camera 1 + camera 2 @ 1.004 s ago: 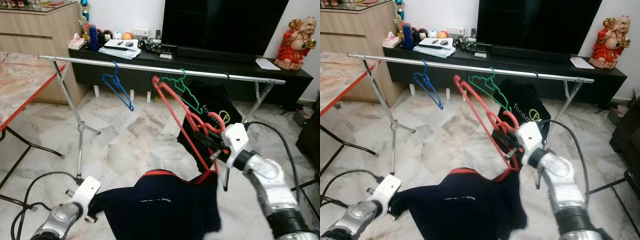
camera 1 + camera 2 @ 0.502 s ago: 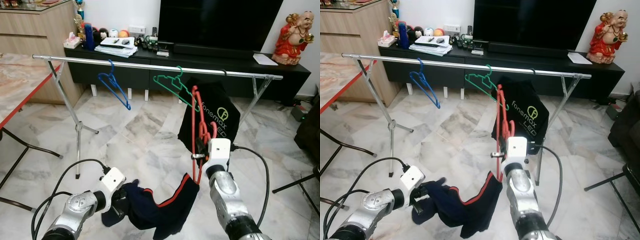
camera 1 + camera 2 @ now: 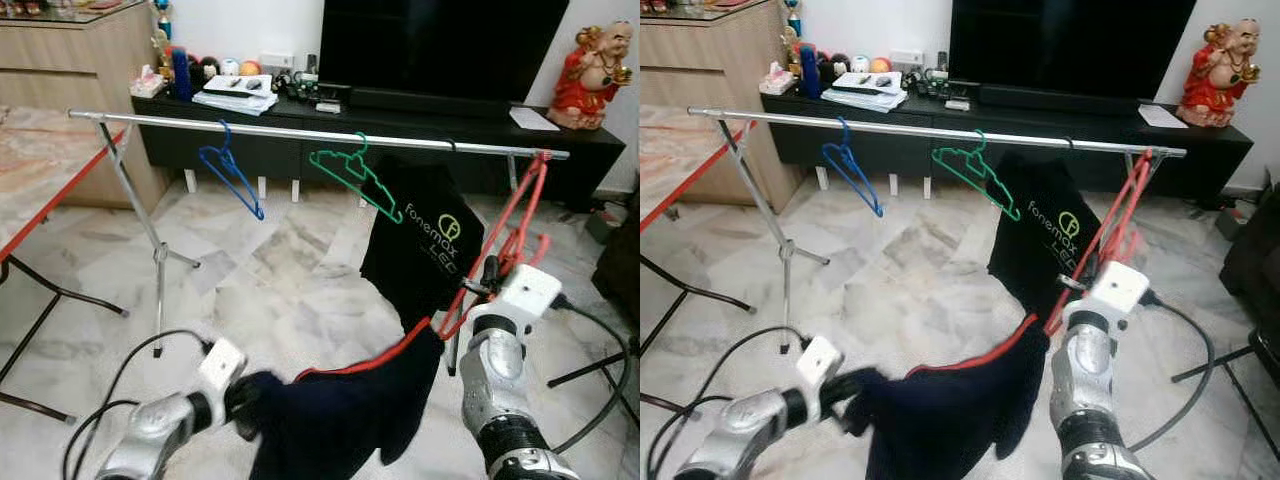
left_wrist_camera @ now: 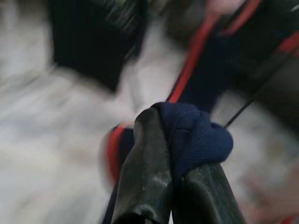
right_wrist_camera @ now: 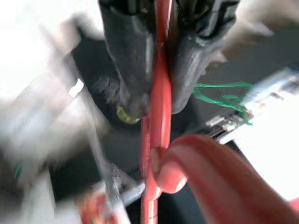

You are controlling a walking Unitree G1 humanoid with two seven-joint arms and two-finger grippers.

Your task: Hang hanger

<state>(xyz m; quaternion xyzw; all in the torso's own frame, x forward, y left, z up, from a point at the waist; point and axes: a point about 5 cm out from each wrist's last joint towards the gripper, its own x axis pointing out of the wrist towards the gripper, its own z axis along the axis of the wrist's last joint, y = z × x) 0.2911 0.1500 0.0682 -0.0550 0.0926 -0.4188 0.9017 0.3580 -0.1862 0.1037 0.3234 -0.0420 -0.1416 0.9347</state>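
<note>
My right gripper (image 3: 484,285) is shut on the red hanger (image 3: 506,228), which leans up to the right with its top by the right end of the steel rail (image 3: 300,132). In the right wrist view the fingers (image 5: 128,60) clamp the red hanger (image 5: 160,116). A navy garment with red trim (image 3: 345,410) stretches from the hanger's lower end to my left gripper (image 3: 240,400). The left wrist view shows that gripper (image 4: 173,186) shut on a bunch of the navy cloth (image 4: 196,135).
On the rail hang a blue hanger (image 3: 235,180), a green hanger (image 3: 360,180) and a black printed shirt (image 3: 420,240). A black TV console (image 3: 400,115) stands behind, a red-edged table (image 3: 40,180) at left. Cables (image 3: 130,370) loop in the air by my arms.
The red hanger has swung from upright to leaning right, its top now near the rail's right end. The navy garment has lifted and spread between the two grippers.
</note>
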